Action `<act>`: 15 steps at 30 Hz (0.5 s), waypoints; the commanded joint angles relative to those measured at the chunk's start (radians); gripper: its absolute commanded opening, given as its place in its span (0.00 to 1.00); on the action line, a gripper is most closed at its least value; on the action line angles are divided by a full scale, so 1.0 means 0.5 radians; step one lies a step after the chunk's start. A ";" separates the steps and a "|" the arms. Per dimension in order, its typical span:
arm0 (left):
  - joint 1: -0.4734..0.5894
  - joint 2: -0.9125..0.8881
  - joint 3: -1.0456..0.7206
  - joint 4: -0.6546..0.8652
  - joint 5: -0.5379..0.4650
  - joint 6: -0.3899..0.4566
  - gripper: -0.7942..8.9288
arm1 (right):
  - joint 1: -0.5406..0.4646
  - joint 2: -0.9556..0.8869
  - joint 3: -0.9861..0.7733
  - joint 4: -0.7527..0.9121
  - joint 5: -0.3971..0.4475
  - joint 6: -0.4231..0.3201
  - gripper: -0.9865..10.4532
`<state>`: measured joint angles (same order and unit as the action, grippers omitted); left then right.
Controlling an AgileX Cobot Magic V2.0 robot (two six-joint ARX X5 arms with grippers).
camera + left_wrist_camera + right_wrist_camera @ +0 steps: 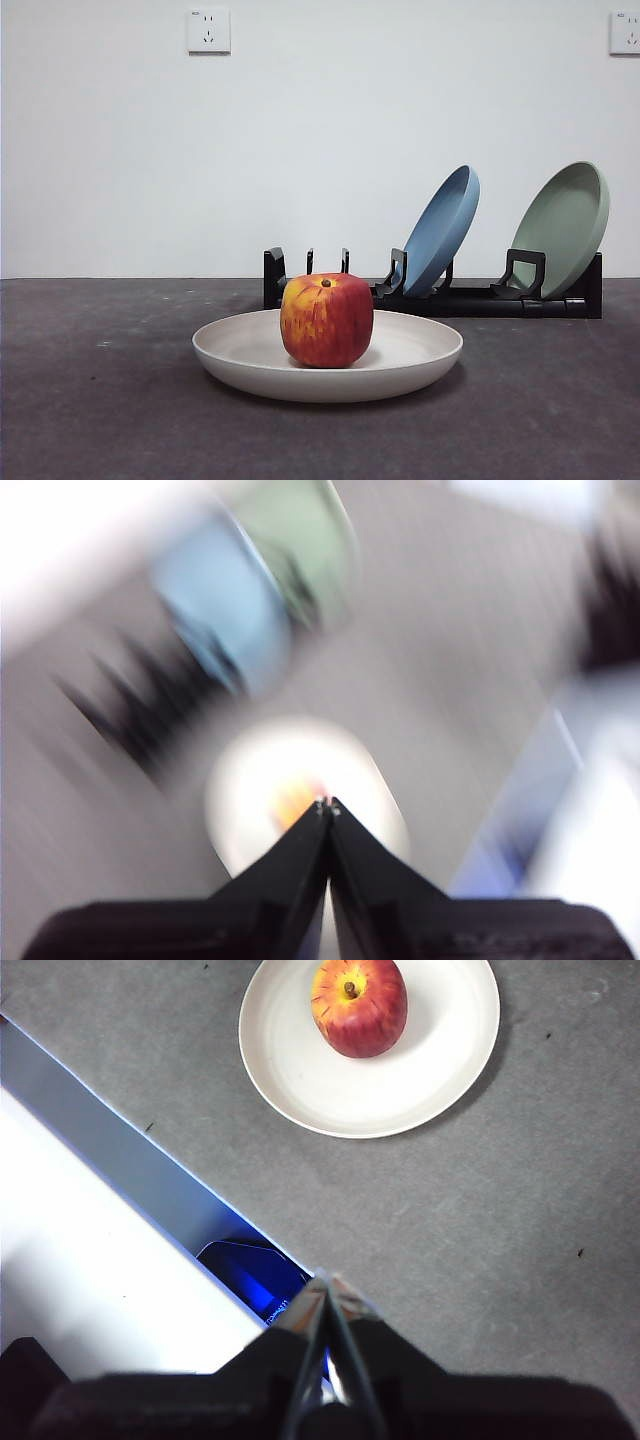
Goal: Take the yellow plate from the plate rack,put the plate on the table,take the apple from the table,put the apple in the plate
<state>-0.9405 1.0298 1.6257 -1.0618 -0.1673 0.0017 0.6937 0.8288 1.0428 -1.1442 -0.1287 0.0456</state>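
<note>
Apple (326,320) sits in the yellow plate (420,352), apart from both tools, each pinched closed, empty.

On my left wrist feed, the left pincer (328,805) shows as two matte black jaws, wedge-shaped, broad at the base and tapering to fine tips that meet along a thin seam. The feed is smeared with blur, so I can't make out screws or markings there. A small pale glint sits at the tips.

On my right wrist feed, the right pincer (326,1282) has the same black tapered form, jaws pressed together, with lighter, greyish-silver inner edges running up the seam to the tips. Its wide black base is soft and out of focus.
</note>
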 commanded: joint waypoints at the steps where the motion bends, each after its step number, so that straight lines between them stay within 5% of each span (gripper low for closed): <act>1: 0.242 -0.093 -0.008 0.363 0.097 0.194 0.08 | 0.001 -0.002 -0.008 0.012 0.002 0.018 0.09; 8: 0.861 -0.346 -0.158 0.830 0.294 0.208 0.08 | 0.001 -0.002 -0.008 0.012 0.002 0.018 0.09; 15: 1.312 -0.799 -0.864 1.360 0.286 0.210 0.08 | 0.001 -0.002 -0.008 0.011 0.002 0.018 0.09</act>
<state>-0.3088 0.6510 1.2625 -0.4042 -0.0296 0.0940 0.6937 0.8288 1.0428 -1.1442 -0.1287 0.0456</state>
